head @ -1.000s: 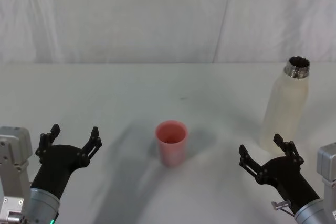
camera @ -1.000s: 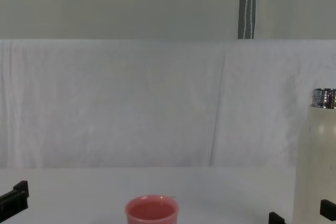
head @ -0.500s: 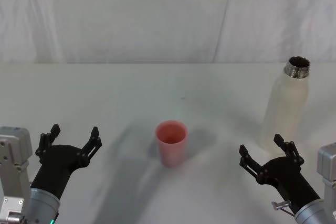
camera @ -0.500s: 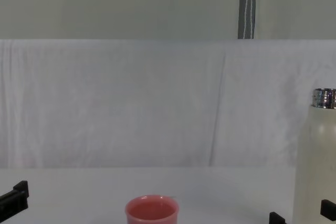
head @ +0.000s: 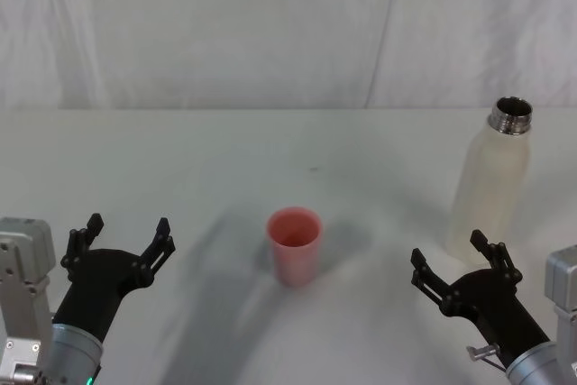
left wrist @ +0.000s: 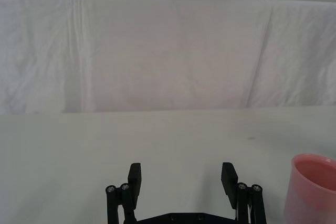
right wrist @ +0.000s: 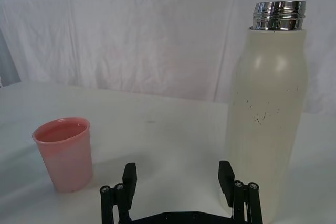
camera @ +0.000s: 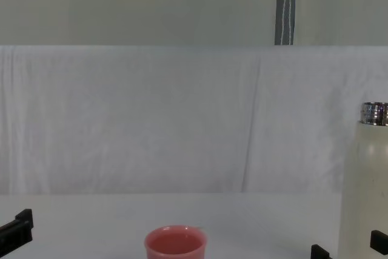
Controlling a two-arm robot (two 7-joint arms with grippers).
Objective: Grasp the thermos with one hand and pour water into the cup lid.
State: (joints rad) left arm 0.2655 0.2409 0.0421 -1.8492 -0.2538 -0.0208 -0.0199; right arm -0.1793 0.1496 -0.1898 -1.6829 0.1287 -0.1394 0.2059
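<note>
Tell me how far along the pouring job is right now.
Barely started. Done: the thermos stands upright, uncapped. In hand: nothing; the right gripper sits open just short of it, the left gripper open and idle. Left: grasp, lift, pour into the cup lid.

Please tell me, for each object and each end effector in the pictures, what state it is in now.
thermos: upright on the table, cap off, steel neck open, not held.
cup lid: upright, mouth up, standing alone near the table's middle; whether it holds any water I cannot tell.
right end effector: open, empty, just in front of the thermos, not touching it.
left end effector: open, empty, to the cup lid's left.
</note>
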